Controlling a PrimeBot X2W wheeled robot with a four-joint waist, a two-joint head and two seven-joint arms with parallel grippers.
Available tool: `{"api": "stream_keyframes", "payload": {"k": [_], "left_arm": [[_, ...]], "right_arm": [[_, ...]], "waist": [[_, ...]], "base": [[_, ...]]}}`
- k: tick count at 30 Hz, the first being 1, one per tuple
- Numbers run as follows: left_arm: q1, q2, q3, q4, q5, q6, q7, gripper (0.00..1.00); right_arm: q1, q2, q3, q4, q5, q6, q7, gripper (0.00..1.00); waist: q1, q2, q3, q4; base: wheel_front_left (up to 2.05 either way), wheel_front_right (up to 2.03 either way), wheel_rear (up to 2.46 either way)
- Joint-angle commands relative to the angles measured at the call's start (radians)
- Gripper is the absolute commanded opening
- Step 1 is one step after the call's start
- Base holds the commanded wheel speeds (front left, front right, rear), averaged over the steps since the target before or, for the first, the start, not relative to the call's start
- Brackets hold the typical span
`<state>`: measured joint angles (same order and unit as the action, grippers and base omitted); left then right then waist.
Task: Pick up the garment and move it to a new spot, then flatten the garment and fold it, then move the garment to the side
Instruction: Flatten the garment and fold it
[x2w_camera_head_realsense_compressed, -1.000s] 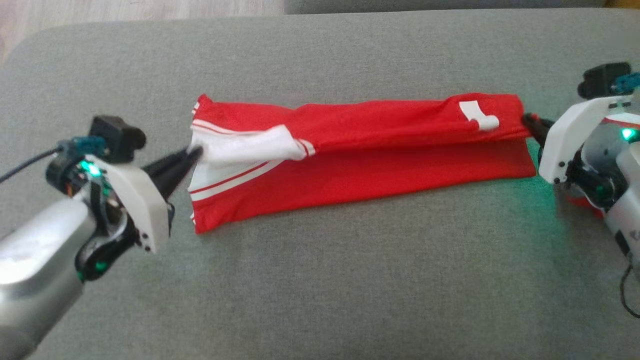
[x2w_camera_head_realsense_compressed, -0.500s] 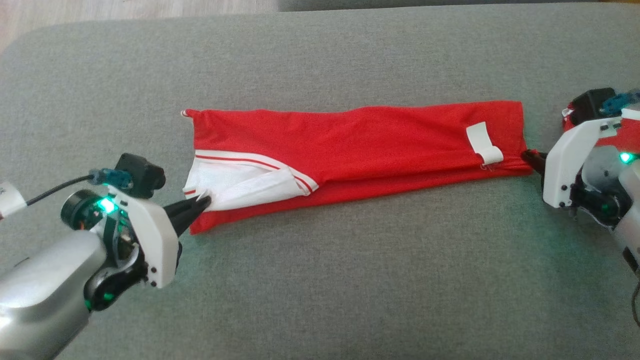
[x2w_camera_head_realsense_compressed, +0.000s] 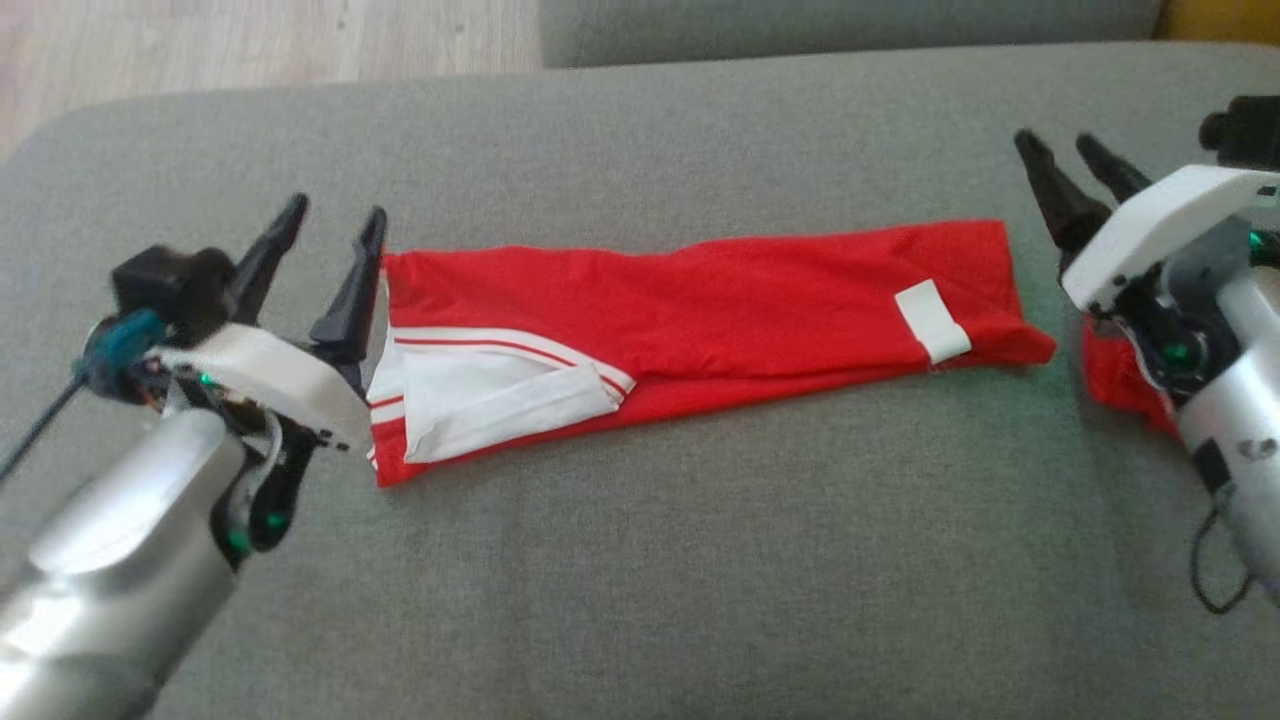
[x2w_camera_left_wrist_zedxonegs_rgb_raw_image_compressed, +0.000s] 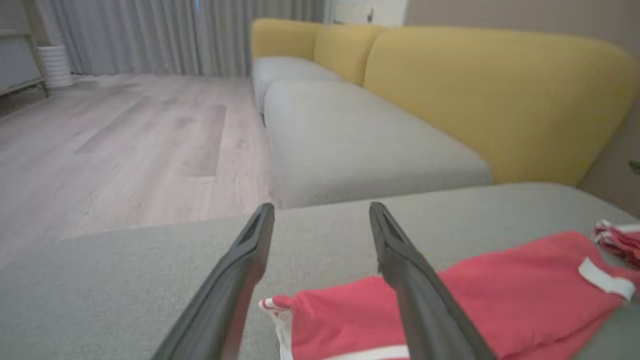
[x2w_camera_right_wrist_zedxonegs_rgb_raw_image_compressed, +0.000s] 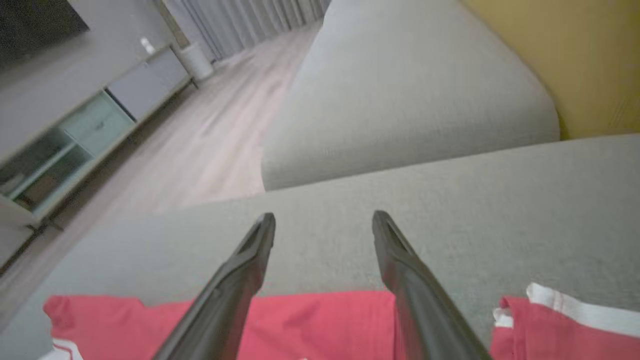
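The garment (x2w_camera_head_realsense_compressed: 700, 310) is red with white stripes and a white tab. It lies folded into a long narrow strip across the grey cushion (x2w_camera_head_realsense_compressed: 640, 560). My left gripper (x2w_camera_head_realsense_compressed: 338, 207) hovers open at the strip's left end, fingers pointing away, nothing between them. Off the right end, my right gripper (x2w_camera_head_realsense_compressed: 1053, 139) is open and empty too. In the left wrist view the open gripper (x2w_camera_left_wrist_zedxonegs_rgb_raw_image_compressed: 321, 206) stands over the garment (x2w_camera_left_wrist_zedxonegs_rgb_raw_image_compressed: 500, 290). The right wrist view has its open gripper (x2w_camera_right_wrist_zedxonegs_rgb_raw_image_compressed: 324, 215) above the garment (x2w_camera_right_wrist_zedxonegs_rgb_raw_image_compressed: 310, 320).
Another red and white cloth (x2w_camera_head_realsense_compressed: 1115, 375) lies under my right forearm, seen also as a cloth (x2w_camera_left_wrist_zedxonegs_rgb_raw_image_compressed: 617, 240) and a cloth (x2w_camera_right_wrist_zedxonegs_rgb_raw_image_compressed: 565, 325). Beyond the cushion stands a grey sofa seat (x2w_camera_left_wrist_zedxonegs_rgb_raw_image_compressed: 350, 140) with yellow backs (x2w_camera_left_wrist_zedxonegs_rgb_raw_image_compressed: 500, 90). Wood floor (x2w_camera_left_wrist_zedxonegs_rgb_raw_image_compressed: 125, 140) lies to the far left.
Both grippers have let go of the garment's ends, opened wide and lifted away. The garment now lies settled in its folded strip. The head camera has shifted slightly.
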<state>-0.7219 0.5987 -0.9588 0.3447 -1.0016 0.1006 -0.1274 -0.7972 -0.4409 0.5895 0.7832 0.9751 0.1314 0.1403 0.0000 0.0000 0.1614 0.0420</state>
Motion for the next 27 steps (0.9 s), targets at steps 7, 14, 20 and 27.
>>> {"api": "stream_keyframes", "payload": {"k": [7, 14, 20, 27], "left_arm": [[0.139, -0.113, 0.266, -0.057, 0.024, 0.111, -0.133, 1.0], [0.368, -0.244, 0.431, -0.113, 0.254, 0.107, -0.134, 1.0], [0.54, -0.345, 0.569, -0.141, 0.43, 0.046, -0.134, 1.0], [0.652, -0.439, 0.698, -0.147, 0.574, -0.044, -0.134, 1.0]], "right_arm": [[0.101, 0.103, -0.076, -0.093, -0.044, -0.001, -0.276, 1.0], [0.266, 0.188, -0.153, -0.12, -0.202, -0.001, -0.396, 1.0], [0.46, 0.313, -0.364, -0.251, -0.446, -0.001, -0.402, 1.0], [0.598, 0.382, -0.457, -0.343, -0.602, -0.001, -0.402, 1.0]], "waist": [[0.0, 0.0, -0.087, 0.011], [0.0, 0.0, -0.133, 0.012], [0.0, 0.0, -0.158, 0.009], [0.0, 0.0, -0.155, 0.007]], "base": [[0.0, 0.0, 0.0], [0.0, 0.0, 0.0], [0.0, 0.0, 0.0], [0.0, 0.0, 0.0]]}}
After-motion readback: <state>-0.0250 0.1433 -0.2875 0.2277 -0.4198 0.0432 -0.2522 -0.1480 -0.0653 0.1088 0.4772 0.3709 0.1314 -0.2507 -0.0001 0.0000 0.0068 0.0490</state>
